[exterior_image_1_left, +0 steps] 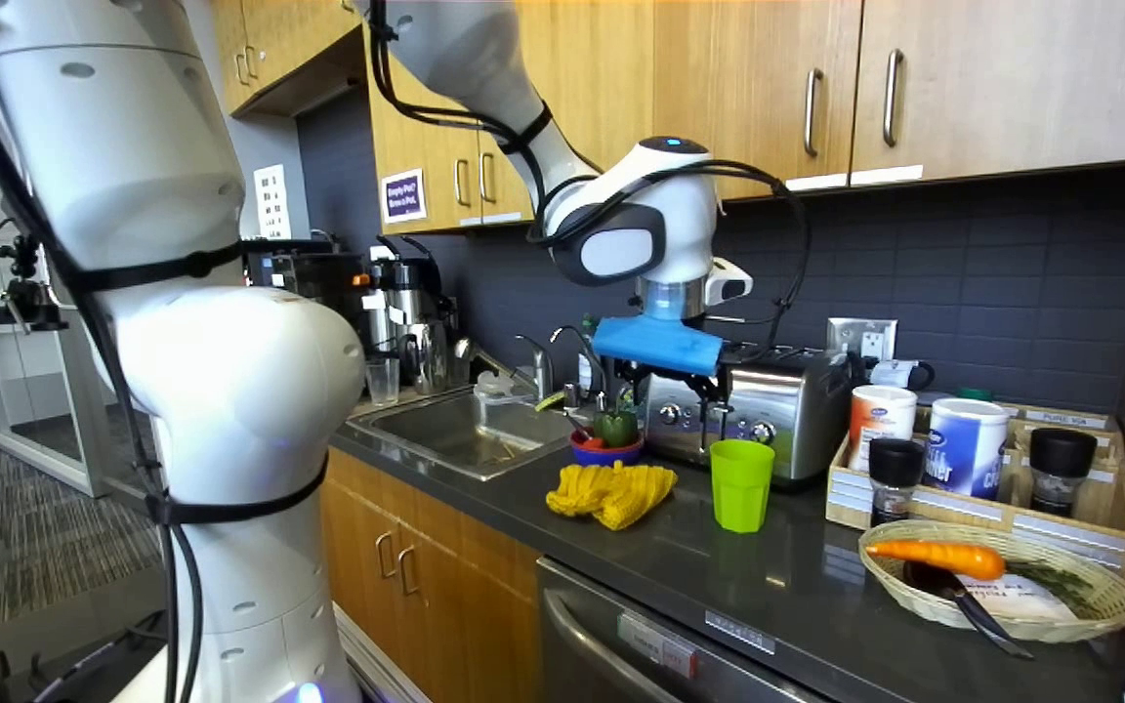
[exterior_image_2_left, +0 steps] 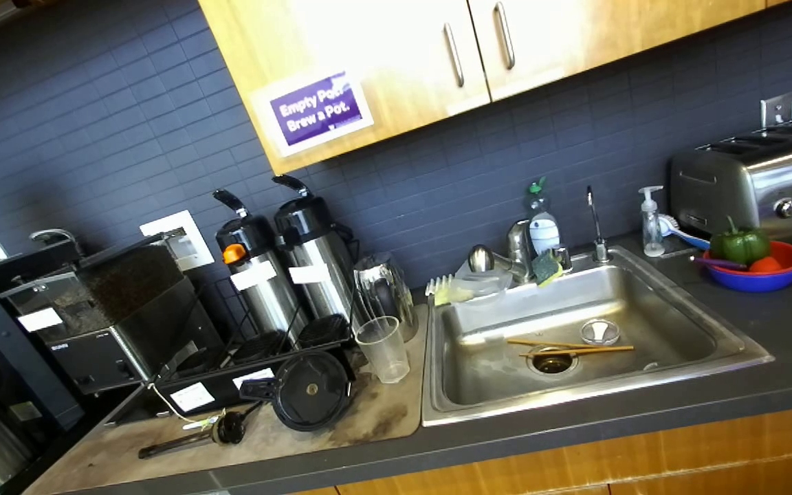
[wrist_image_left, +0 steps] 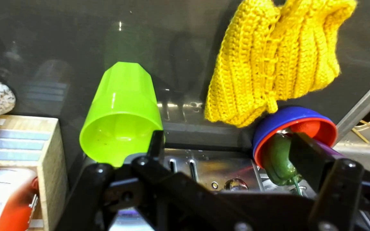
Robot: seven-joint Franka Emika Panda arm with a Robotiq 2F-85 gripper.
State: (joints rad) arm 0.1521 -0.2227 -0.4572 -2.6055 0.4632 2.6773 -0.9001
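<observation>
One green cup [exterior_image_1_left: 742, 485] stands upright in front of the toaster [exterior_image_1_left: 768, 395], probably light, stiff, slightly slippery plastic best pinched at its upper walls, while the gripper [wrist_image_left: 227, 141] hangs near the toaster, fingers apart and empty.

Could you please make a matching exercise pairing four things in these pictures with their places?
Things
1. tall lime-green faceted cup
2. glossy green bell pepper
3. long orange carrot
4. two thin light-brown sticks

Places
A. in the oval wicker basket
B. in the rectangular steel sink
C. upright in front of the boxy silver toaster
D. in the round blue bowl with a red inside

Pairs: 1-C; 2-D; 3-A; 4-B
</observation>
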